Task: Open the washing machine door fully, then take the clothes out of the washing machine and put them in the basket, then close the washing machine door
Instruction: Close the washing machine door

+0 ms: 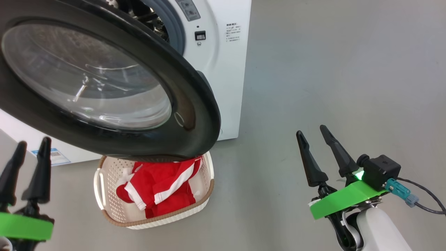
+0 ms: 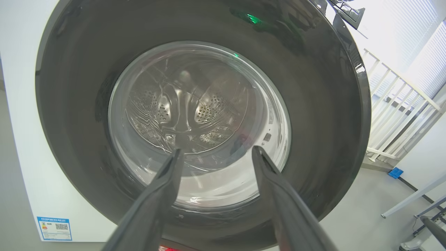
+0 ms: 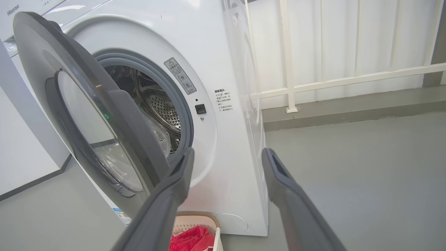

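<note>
The washing machine door (image 1: 104, 80) stands partly open, its black ring and glass bowl swung out over the basket (image 1: 115, 209). The white washing machine (image 1: 226, 69) sits behind it, its steel drum (image 3: 163, 111) showing through the gap. Red clothes (image 1: 163, 188) with white stripes lie in the cream basket on the floor. My left gripper (image 1: 31, 146) is open at the lower left, just outside the door's glass (image 2: 195, 125), with nothing between its fingers. My right gripper (image 1: 313, 130) is open at the lower right, apart from the machine and empty.
Grey floor (image 1: 331, 69) spreads to the right of the machine. A white railing (image 3: 313, 83) runs behind the machine, with a raised step below it. A blue label sticker (image 2: 54, 228) marks the machine's lower front.
</note>
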